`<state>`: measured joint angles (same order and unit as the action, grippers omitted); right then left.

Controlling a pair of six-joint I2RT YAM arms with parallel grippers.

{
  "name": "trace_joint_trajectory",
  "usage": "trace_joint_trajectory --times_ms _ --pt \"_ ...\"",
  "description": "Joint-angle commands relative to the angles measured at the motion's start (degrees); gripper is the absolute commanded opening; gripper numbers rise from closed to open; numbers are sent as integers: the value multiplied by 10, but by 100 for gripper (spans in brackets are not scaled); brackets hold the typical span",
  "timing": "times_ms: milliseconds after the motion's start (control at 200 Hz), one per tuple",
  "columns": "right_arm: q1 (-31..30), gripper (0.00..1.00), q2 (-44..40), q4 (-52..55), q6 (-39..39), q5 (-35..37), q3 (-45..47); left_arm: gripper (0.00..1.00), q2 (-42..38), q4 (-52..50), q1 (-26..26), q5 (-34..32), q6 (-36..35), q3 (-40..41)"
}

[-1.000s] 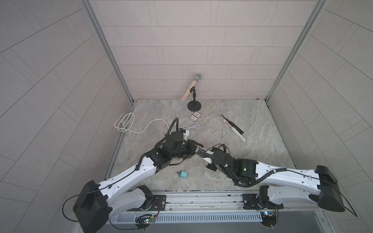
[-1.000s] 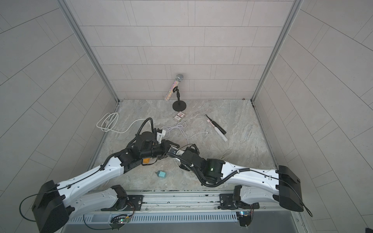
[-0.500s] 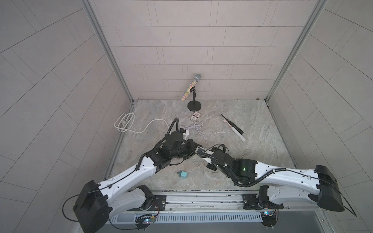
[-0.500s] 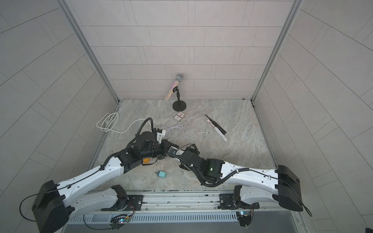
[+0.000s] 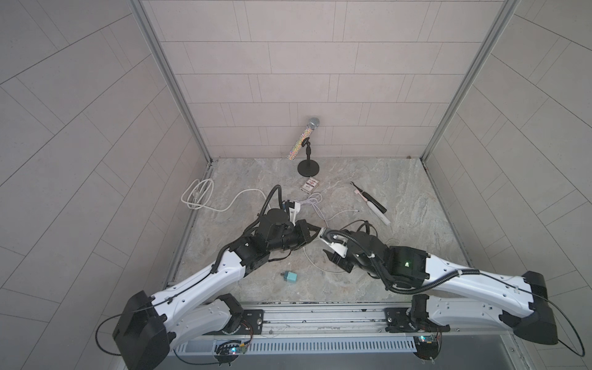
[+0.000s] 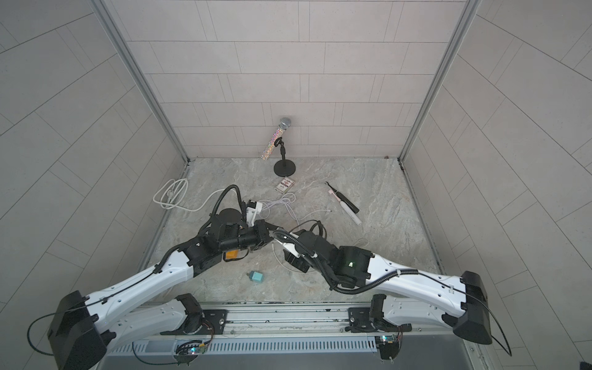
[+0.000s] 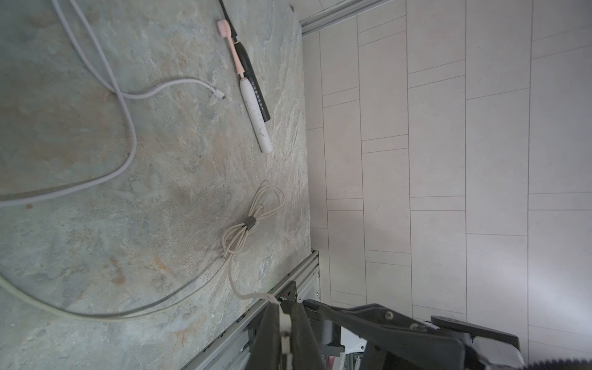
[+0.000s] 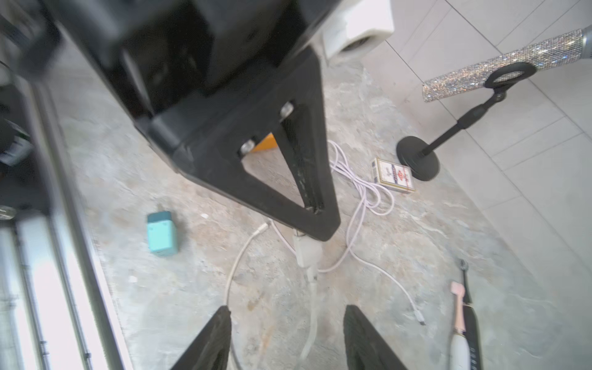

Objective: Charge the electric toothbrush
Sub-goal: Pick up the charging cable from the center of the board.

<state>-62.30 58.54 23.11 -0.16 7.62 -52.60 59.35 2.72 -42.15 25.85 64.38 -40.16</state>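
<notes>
A glittery microphone (image 5: 302, 141) leaned in its black stand (image 5: 308, 167) at twelve o'clock on the floor; a card box (image 5: 310, 185) lay just beside the base, at its six.

I count two electric toothbrushes: one white toothbrush (image 7: 258, 118) with a pink head, and one black toothbrush (image 7: 245, 59). I can tell three cables apart: one thick white cord (image 5: 224, 210), one thin lilac cable (image 7: 135, 141) and one beige cable (image 7: 235, 238). There is one teal charger block (image 5: 290, 277), one pack of cards (image 5: 310, 185), one glittery microphone (image 5: 298, 148) and one black stand (image 5: 308, 168). My own come to two: the left gripper (image 7: 283, 306) and the right gripper (image 8: 288, 323), each with two jaws.
</notes>
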Motion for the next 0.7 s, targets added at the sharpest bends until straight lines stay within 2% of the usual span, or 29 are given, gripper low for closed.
trace_joint_trajectory --times_ms 0,120,210,480,615,695 --pt "79 61 -44 72 106 -198 -21 0 -31 55 11 22 -61 6" --pt "193 64 -60 67 190 -375 -25 0 -50 99 12 42 -70 28" --pt "224 63 -45 43 232 -458 -25 0 -43 126 12 76 -70 26" --pt "260 57 13 -27 301 -539 -19 0 -34 160 4 132 -43 21" --pt "276 53 13 -140 375 -598 8 0 -37 133 3 134 -52 25" --pt "276 48 22 -156 385 -621 14 0 -37 142 3 134 -45 27"
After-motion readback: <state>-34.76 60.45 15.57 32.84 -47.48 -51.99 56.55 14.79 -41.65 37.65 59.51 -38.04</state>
